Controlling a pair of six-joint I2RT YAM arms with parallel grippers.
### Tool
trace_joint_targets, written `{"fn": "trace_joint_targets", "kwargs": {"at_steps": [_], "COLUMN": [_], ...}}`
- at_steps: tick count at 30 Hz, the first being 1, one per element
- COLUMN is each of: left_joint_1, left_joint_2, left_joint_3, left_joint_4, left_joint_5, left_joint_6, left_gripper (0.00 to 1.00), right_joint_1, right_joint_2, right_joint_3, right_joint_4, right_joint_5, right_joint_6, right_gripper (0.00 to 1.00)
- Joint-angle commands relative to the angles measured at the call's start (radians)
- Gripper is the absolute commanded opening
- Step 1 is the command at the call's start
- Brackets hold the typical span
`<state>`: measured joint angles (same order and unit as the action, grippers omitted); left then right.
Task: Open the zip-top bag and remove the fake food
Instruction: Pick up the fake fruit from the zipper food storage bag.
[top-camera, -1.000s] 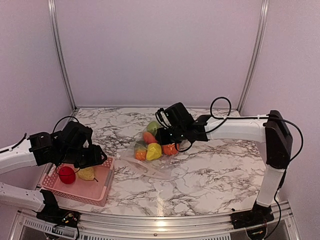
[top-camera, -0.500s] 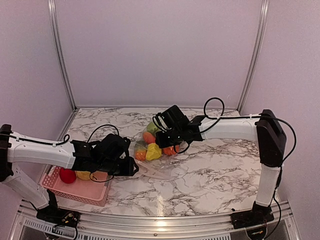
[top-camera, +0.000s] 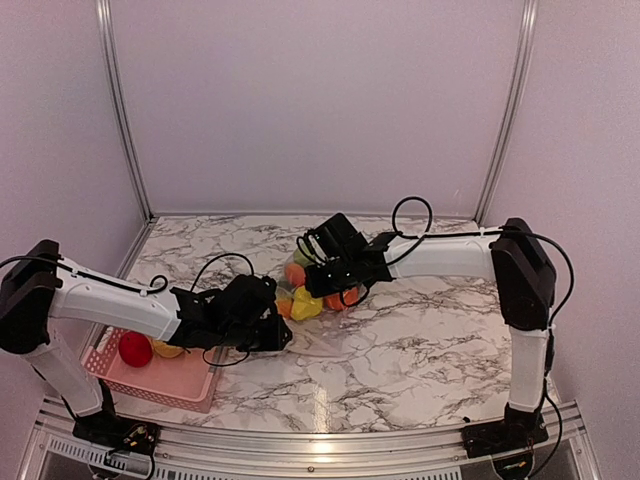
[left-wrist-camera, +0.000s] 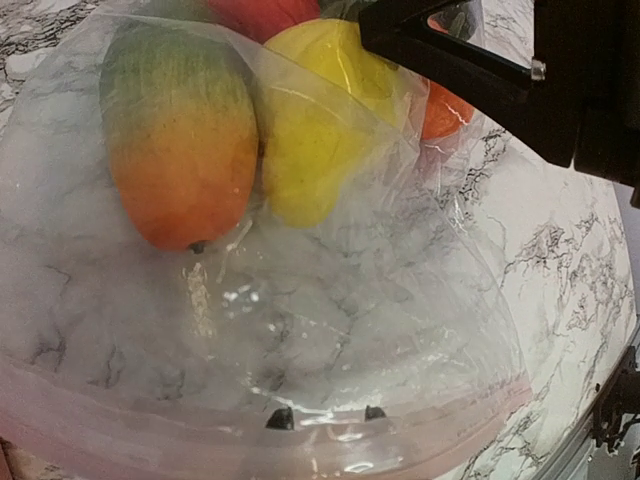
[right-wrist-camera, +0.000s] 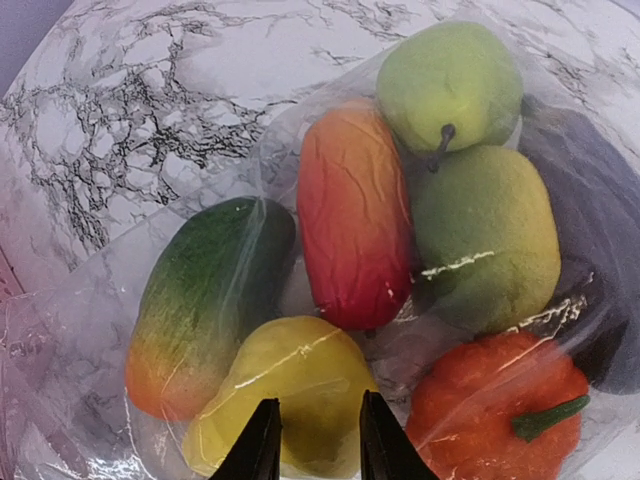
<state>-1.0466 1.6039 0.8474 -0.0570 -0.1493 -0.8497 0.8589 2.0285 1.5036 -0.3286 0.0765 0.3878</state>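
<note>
The clear zip-top bag (top-camera: 318, 335) lies mid-table with several fake fruits (top-camera: 305, 300) still inside. My left gripper (top-camera: 277, 337) is at the bag's near edge. In the left wrist view its tips (left-wrist-camera: 326, 415) stand slightly apart, seen through the film at the pinkish zip strip (left-wrist-camera: 180, 435). Beyond lie a green-orange mango (left-wrist-camera: 180, 140) and a yellow pear (left-wrist-camera: 310, 130). My right gripper (top-camera: 320, 283) hovers over the fruit, jaws apart (right-wrist-camera: 315, 440) above the yellow pear (right-wrist-camera: 285, 385). A red mango (right-wrist-camera: 355, 215), green pear (right-wrist-camera: 450, 75) and orange pumpkin (right-wrist-camera: 495, 400) lie around it.
A pink mesh basket (top-camera: 195, 385) stands at the near left with a red apple (top-camera: 135, 348) and a yellow fruit (top-camera: 168, 350) inside. The right gripper's black body (left-wrist-camera: 540, 70) hangs close over the far side of the bag.
My left arm has swung from above the basket rightward to the bag's near edge. My right gripper has lowered slightly over the fruit.
</note>
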Motion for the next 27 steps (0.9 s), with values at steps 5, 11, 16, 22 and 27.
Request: {"fn": "trace_joint_targets", "kwargs": {"at_steps": [5,11,16,22,27], "left_joint_1": [-0.003,0.008,0.008,0.008,0.009], "left_joint_2": [0.063,0.086,0.085,0.089,0.102], "left_joint_3": [0.022,0.033,0.030,0.024,0.031], "left_joint_4": [0.096,0.112,0.130,0.150,0.163], "left_joint_5": [-0.094,-0.105,-0.101,-0.090,-0.083], "left_joint_6": [0.003,0.026,0.055,0.064,0.081], "left_gripper": [0.31,0.37,0.40,0.40,0.40], "right_joint_1": [0.002,0.011,-0.003,-0.023,-0.027], "right_joint_2": [0.035,0.039,-0.004,0.004,0.058], "right_joint_3": [0.020,0.014,0.016,0.076,0.117], "right_joint_4": [-0.026,-0.050,-0.032,-0.035,-0.043], "right_joint_5": [-0.019,0.032,0.077,0.096,0.078], "right_joint_6": [-0.020,-0.014,-0.015,-0.017,-0.014], "right_gripper": [0.26,0.26,0.27,0.29,0.28]}}
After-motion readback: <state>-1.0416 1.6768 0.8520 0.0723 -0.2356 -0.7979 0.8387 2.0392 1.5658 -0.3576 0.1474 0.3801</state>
